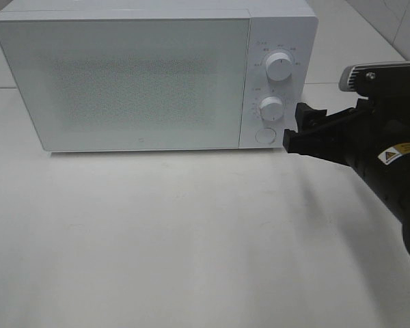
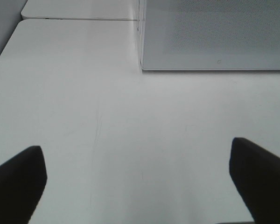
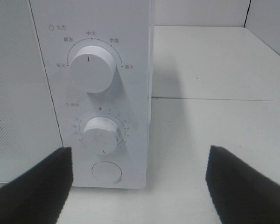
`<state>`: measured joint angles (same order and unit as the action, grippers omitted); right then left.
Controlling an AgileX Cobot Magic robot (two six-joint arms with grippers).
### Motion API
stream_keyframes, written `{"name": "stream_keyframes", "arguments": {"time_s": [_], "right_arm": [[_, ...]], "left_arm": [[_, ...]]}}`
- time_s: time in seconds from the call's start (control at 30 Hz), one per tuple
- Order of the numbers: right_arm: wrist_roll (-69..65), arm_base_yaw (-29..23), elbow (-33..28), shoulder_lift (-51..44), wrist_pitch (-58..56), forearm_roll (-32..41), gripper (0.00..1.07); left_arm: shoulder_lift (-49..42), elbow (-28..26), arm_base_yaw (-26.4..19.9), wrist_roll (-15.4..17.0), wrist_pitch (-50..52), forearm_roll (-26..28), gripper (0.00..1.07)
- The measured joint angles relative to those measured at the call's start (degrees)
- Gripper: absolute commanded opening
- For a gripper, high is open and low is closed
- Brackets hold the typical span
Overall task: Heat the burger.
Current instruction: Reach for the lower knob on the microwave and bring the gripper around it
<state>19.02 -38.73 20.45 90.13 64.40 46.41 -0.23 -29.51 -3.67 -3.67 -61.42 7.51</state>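
The burger is out of view in every frame. A white microwave (image 1: 137, 75) stands at the back of the table with its door shut, and the frosted front shows nothing inside. My right gripper (image 1: 297, 130) hovers open just right of the control panel, level with the lower knob (image 1: 271, 108) and the round button (image 1: 264, 134). The right wrist view has that gripper (image 3: 140, 186) facing the upper knob (image 3: 92, 69), the lower knob (image 3: 101, 136) and the button (image 3: 107, 171), touching none of them. My left gripper (image 2: 137, 182) is open and empty above bare table, short of the microwave's left front corner (image 2: 142, 65).
The white table (image 1: 191, 239) stretches in front of the microwave. A seam joins it to a second table behind (image 3: 214, 98). The table's left edge (image 2: 4, 51) runs near the left arm. A tiled wall (image 1: 396, 20) rises at the back right.
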Motion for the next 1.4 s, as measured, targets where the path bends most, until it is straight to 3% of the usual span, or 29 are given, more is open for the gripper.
{"name": "stream_keyframes", "arguments": {"time_s": [0.23, 0.53, 1.13, 1.4], "right_arm": [[5.1, -5.3, 3.6, 4.2, 2.8, 8.5, 0.76], [7.7, -8.4, 9.0, 9.3, 4.6, 15.6, 0.76], [2.8, -8.5, 16.1, 19.3, 5.1, 14.8, 0.76], [2.7, -4.5, 20.0, 22.9, 5.1, 10.1, 0.76]], "left_arm": [[0.0, 0.0, 0.0, 0.0, 0.0, 0.0, 1.0], [0.0, 0.0, 0.0, 0.0, 0.0, 0.0, 1.0], [0.0, 0.0, 0.0, 0.0, 0.0, 0.0, 1.0], [0.0, 0.0, 0.0, 0.0, 0.0, 0.0, 1.0]]}}
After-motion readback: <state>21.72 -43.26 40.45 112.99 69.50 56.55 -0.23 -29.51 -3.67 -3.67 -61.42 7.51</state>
